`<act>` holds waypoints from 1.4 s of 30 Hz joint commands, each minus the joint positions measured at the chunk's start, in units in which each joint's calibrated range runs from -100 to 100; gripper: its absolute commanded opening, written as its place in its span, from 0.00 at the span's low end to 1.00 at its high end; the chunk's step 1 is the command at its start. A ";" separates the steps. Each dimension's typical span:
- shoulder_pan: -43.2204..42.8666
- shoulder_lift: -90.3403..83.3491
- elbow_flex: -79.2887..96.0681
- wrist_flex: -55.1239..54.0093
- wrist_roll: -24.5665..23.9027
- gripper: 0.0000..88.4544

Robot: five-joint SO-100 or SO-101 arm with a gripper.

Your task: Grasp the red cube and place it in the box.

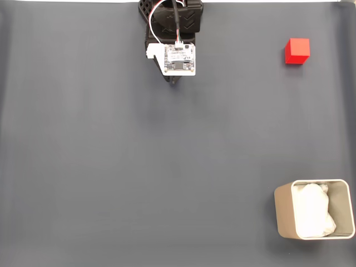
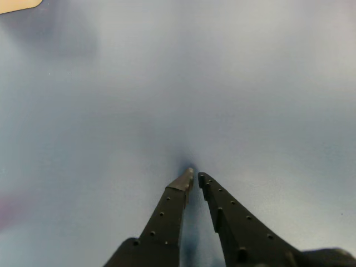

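Observation:
The red cube (image 1: 297,50) sits on the grey mat at the upper right of the fixed view. Far below it, at the lower right corner, stands the beige box (image 1: 283,214) with white lining inside. My arm comes in from the top centre, well left of the cube, and its gripper (image 1: 174,80) is mostly hidden under the white wrist board. In the wrist view the gripper (image 2: 195,177) points at bare mat, its two black fingers nearly touching at the tips with nothing between them. A beige corner of the box (image 2: 19,4) peeks in at the top left there.
The dark grey mat (image 1: 111,167) covers the whole table in the fixed view. A pale strip of table edge (image 1: 250,1) runs along the top. The white wrist board (image 1: 179,58) with its cables rides on the arm.

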 commanded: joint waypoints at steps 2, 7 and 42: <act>-0.27 0.00 0.45 0.80 1.37 0.00; -0.49 0.00 0.45 -2.73 1.56 0.00; -0.27 12.82 -14.42 -37.97 0.93 0.00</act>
